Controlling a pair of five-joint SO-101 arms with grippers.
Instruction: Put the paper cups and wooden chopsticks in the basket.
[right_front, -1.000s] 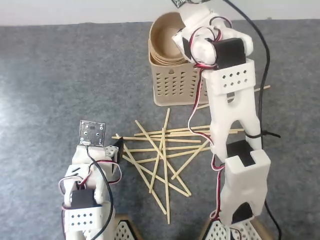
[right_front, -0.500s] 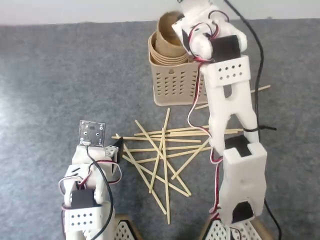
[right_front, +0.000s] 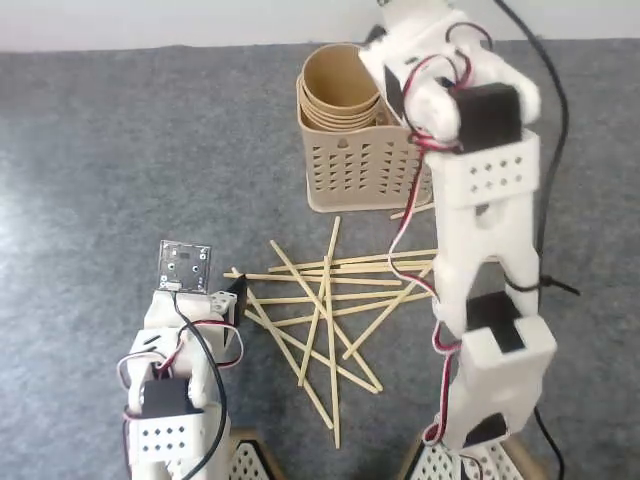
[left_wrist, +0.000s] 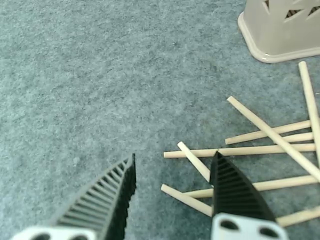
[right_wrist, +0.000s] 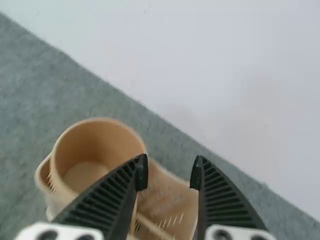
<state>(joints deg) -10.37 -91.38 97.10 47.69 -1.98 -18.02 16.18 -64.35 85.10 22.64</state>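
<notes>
I see tan cups (right_front: 338, 85) nested in the slotted basket (right_front: 365, 175), pale chopsticks (right_front: 320, 300) crisscrossed on the tabletop (right_front: 120, 150); left gripper (left_wrist: 172, 175) fingers wide, right gripper (right_wrist: 167, 174) fingers slightly apart, both empty.

One basket (right_front: 360, 172) is showing. One nested cup stack (right_front: 340, 85) is showing four or five rims, exact count unclear. Roughly eleven or twelve chopsticks (right_front: 330, 297) are lying crossed, overlaps blocking a firm count. Two arms are showing: left arm (right_front: 175, 400), right arm (right_front: 490, 210).
</notes>
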